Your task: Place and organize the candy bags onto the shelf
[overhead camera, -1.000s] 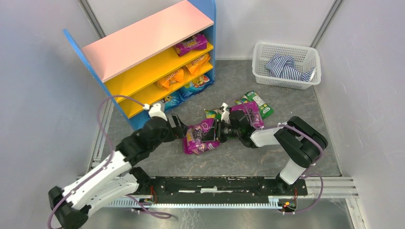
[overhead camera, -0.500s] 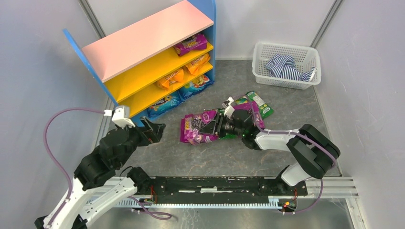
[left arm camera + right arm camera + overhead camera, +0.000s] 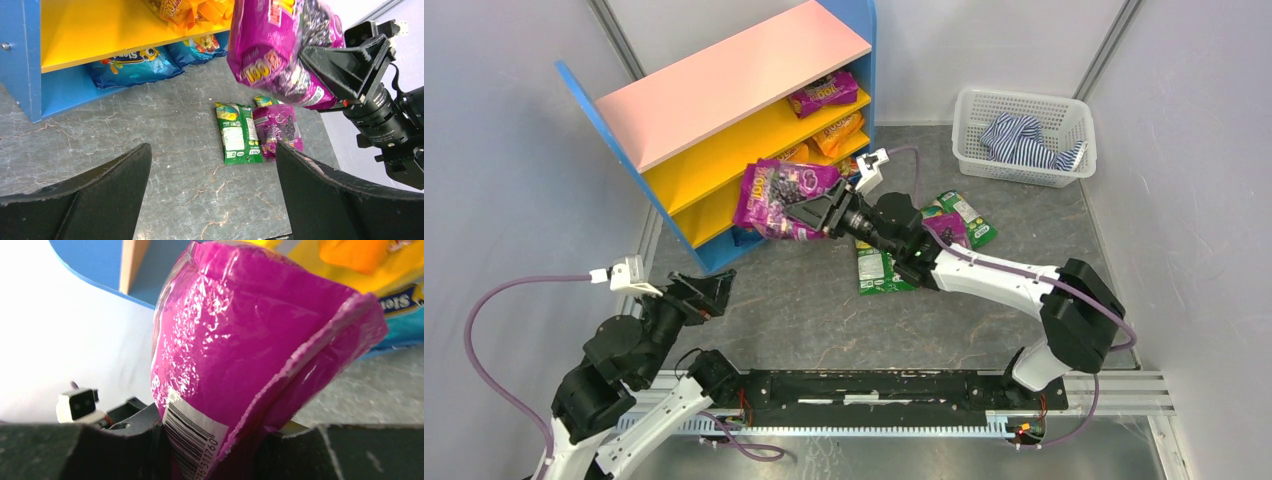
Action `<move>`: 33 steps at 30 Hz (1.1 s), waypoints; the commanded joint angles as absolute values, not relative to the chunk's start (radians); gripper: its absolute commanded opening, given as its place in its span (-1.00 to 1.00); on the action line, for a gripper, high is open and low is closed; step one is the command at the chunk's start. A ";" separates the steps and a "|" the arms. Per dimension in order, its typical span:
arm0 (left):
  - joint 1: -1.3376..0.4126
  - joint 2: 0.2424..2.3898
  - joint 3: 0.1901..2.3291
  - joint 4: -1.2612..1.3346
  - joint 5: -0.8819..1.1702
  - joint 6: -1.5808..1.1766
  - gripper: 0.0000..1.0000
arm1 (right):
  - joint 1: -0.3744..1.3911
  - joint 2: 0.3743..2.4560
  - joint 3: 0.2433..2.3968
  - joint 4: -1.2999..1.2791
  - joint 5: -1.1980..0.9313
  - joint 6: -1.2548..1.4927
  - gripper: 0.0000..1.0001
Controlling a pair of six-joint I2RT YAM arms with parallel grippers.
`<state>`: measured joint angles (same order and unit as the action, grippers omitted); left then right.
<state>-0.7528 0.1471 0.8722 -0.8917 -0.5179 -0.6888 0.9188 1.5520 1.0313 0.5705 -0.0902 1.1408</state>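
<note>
My right gripper [image 3: 820, 213] is shut on a purple candy bag [image 3: 779, 196] and holds it in the air just in front of the shelf's [image 3: 734, 75] yellow middle boards. The bag fills the right wrist view [image 3: 250, 340] between the jaws of the right gripper [image 3: 220, 440]. In the left wrist view the bag [image 3: 280, 45] hangs above the floor. My left gripper [image 3: 709, 291] is open and empty, raised at the near left [image 3: 212, 150]. A green bag [image 3: 876, 268] and a purple bag [image 3: 946, 232] lie on the floor. Purple [image 3: 824, 95], orange [image 3: 839, 128] and blue [image 3: 132, 62] bags lie on the shelf.
A white mesh basket [image 3: 1064, 115] with a striped cloth stands at the back right. Another green bag [image 3: 969, 215] lies beside the floor purple one. Grey walls close in the left and right sides.
My right gripper has lifted the purple bag off the floor and carried it up and left to the shelf front. My left arm has pulled back to the near left, open.
</note>
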 commanded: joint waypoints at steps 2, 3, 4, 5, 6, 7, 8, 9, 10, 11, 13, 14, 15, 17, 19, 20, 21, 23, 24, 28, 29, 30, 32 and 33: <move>-0.753 0.109 0.858 -0.867 -0.561 -0.713 0.96 | 0.974 1.630 1.189 0.710 0.154 1.167 -0.47; -0.753 0.109 0.856 -0.867 -0.560 -0.713 0.95 | 0.979 1.653 1.218 0.729 0.171 1.173 -0.47; -0.753 0.111 0.856 -0.866 -0.560 -0.713 0.95 | 0.983 1.682 1.257 0.751 0.188 1.171 -0.47; -0.753 0.115 0.856 -0.867 -0.558 -0.713 0.95 | 0.987 1.714 1.296 0.756 0.201 1.164 -0.47; -0.753 0.119 0.856 -0.866 -0.555 -0.713 0.95 | 0.988 1.741 1.347 0.756 0.218 1.153 -0.46; -0.753 0.121 0.856 -0.866 -0.552 -0.713 0.94 | 0.989 1.773 1.393 0.754 0.234 1.146 -0.47; -0.753 0.122 0.856 -0.867 -0.550 -0.712 0.94 | 0.991 1.804 1.429 0.749 0.256 1.146 -0.46; -0.753 0.120 0.855 -0.867 -0.548 -0.712 0.94 | 0.993 1.830 1.468 0.751 0.272 1.149 -0.46; -0.753 0.116 0.855 -0.867 -0.548 -0.713 0.94 | 0.995 1.863 1.502 0.754 0.286 1.150 -0.46; -0.753 0.107 0.854 -0.867 -0.550 -0.714 0.94 | 0.996 1.887 1.547 0.748 0.299 1.150 -0.46; -0.753 0.093 0.853 -0.866 -0.555 -0.717 0.93 | 1.001 1.929 1.610 0.723 0.332 1.154 -0.46; -0.754 0.087 0.852 -0.866 -0.557 -0.719 0.93 | 1.004 1.946 1.639 0.709 0.360 1.154 -0.45; -0.753 0.082 0.851 -0.866 -0.557 -0.719 0.94 | 1.007 1.958 1.659 0.687 0.386 1.154 -0.42; -0.753 0.077 0.851 -0.866 -0.557 -0.719 0.93 | 1.013 1.983 1.698 0.654 0.445 1.155 -0.38; -0.753 0.082 0.851 -0.866 -0.554 -0.718 0.94 | 1.015 2.011 1.748 0.633 0.500 1.155 -0.35; -0.753 0.084 0.851 -0.866 -0.553 -0.718 0.93 | 1.017 2.029 1.776 0.622 0.522 1.151 -0.34; -0.753 0.087 0.853 -0.866 -0.552 -0.717 0.94 | 1.020 2.052 1.823 0.602 0.555 1.139 -0.29; -0.753 0.093 0.853 -0.866 -0.551 -0.716 0.93 | 1.026 2.112 1.937 0.540 0.618 1.123 -0.18; -0.753 0.093 0.853 -0.866 -0.550 -0.716 0.93 | 1.026 2.147 1.979 0.522 0.637 1.121 -0.12; -0.753 0.079 0.851 -0.866 -0.549 -0.716 0.93 | 1.027 2.217 2.115 0.425 0.646 1.095 0.23; -0.753 0.075 0.850 -0.866 -0.551 -0.716 0.94 | 1.031 2.209 2.121 0.398 0.648 1.076 0.33; -0.753 0.072 0.850 -0.865 -0.553 -0.718 0.93 | 1.036 2.188 2.100 0.370 0.656 1.067 0.43; -0.753 0.077 0.850 -0.864 -0.555 -0.717 0.93 | 1.040 2.132 2.010 0.355 0.651 1.067 0.56; -0.753 0.082 0.850 -0.865 -0.554 -0.716 0.93 | 1.041 2.102 1.964 0.350 0.645 1.071 0.60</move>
<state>-0.7528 0.0837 0.8513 -0.8883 -0.5320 -0.6907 1.0241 2.2261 2.0266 0.3515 0.6117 1.0958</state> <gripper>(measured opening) 0.970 0.766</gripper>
